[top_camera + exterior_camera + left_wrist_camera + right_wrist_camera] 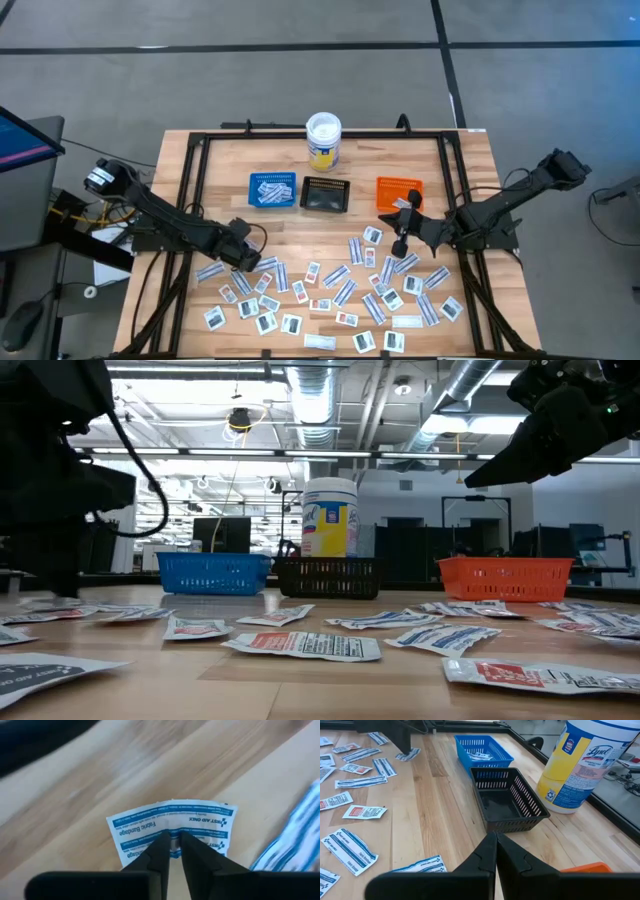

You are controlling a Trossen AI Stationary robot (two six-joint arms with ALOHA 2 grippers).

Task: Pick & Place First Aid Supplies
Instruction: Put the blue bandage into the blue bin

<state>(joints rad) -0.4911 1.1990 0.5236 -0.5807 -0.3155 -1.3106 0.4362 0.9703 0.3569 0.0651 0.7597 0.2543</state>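
A: Where is your left gripper (172, 851) now?

B: It is low over the worktop (230, 180), at about 8 o'clock from the middle. Your wrist camera shows its two fingers pinched on the near edge of a white-and-blue bandage packet (172, 822). The packet bends up a little between them and is being carried just above the wood.

A: And your right gripper (400, 243)?

B: Its fingers are pressed together with nothing between them. It hangs above the worktop at about 3 o'clock from the middle, just below the orange tray (400, 192) in the top-down picture.

A: Where are the other packets (340, 295)?

B: They lie flat all over the front half of the worktop, from 4 o'clock round to 8 o'clock. Some are thin blue-and-white strips. Some are small white squares with dark or red marks.

A: What sits at the back?

B: You have three small trays in a row. The blue tray (272, 190) is at 11 o'clock and has a few strips in it. The black tray (326, 195) is in the middle and looks empty in the right wrist camera. The orange tray is at 1 o'clock. Behind the black tray stands a tub (323, 141) with a white lid and yellow label.
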